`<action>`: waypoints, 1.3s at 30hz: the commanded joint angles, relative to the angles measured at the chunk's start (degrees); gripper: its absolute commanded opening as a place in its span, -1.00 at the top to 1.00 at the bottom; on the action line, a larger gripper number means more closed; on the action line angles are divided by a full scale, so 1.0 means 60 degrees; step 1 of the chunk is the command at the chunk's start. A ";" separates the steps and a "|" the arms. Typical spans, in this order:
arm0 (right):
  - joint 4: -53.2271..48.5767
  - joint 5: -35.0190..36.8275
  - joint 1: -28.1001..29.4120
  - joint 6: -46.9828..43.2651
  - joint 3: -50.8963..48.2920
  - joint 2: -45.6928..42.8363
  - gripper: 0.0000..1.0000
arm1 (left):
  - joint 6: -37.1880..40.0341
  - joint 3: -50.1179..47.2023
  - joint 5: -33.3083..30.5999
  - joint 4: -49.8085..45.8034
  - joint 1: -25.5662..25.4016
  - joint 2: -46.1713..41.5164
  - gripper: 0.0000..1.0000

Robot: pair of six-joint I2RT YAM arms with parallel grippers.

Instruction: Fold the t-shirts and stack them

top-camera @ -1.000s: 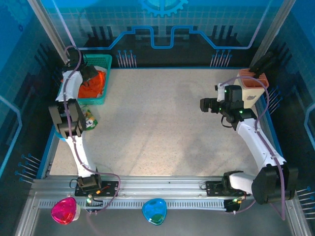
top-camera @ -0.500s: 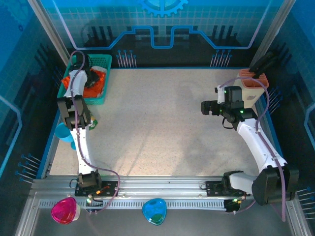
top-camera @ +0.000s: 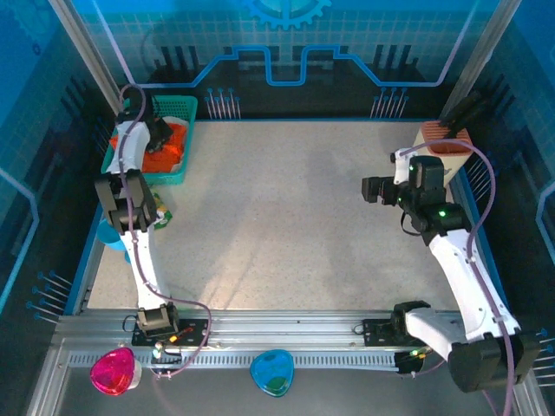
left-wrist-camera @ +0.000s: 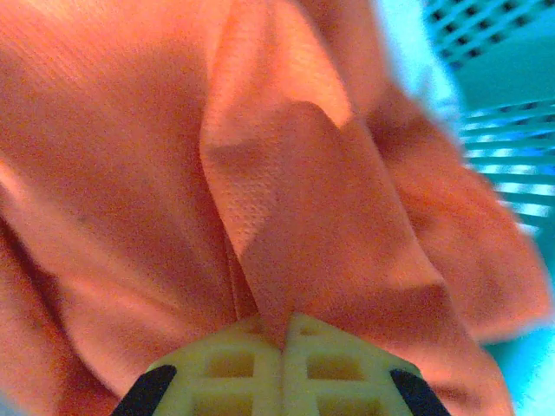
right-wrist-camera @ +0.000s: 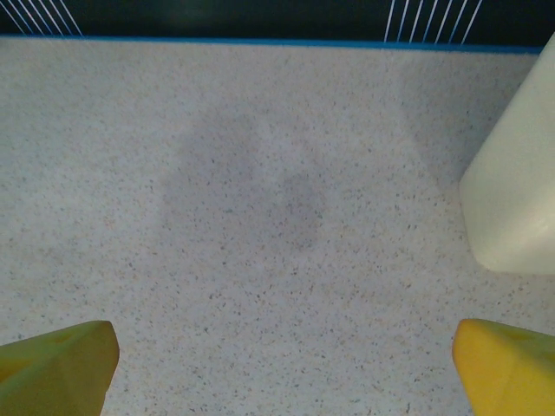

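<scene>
The orange t-shirt (top-camera: 171, 147) lies bunched in the teal basket (top-camera: 178, 106) at ten o'clock on the counter (top-camera: 286, 208). My left end effector (left-wrist-camera: 284, 329) is down in that basket, clenched on a raised fold of the shirt. The ridge of cloth runs up from my closed pads towards twelve o'clock.

My grip looks narrow, a single pleat, so I judge that I should lift straight up and slowly. That should let the rest of the cloth drape free before I swing towards the bare middle of the counter. A fast pull could snag the mesh or drag the basket along.

My right end effector (top-camera: 368, 189) hovers released at three o'clock, jaws wide over bare counter, near a cream container (right-wrist-camera: 516, 191). I reckon it should come across to take a second edge for spreading.
</scene>
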 commanded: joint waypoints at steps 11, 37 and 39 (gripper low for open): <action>-0.0424 0.0072 0.0055 -0.0105 0.0082 -0.1141 -0.99 | 0.2182 -0.0054 -0.0121 -0.1459 -0.2690 -0.4574 1.00; -0.0503 -0.0190 -0.0361 0.0068 0.0034 -0.0623 -0.99 | 0.2302 -0.6164 -0.1424 0.2421 -1.1459 -0.3190 -0.10; -0.0566 -0.0336 -0.0359 0.0071 0.0087 -0.0485 -0.99 | 0.2202 -0.6290 -0.1740 0.2487 -1.1449 -0.3472 -0.47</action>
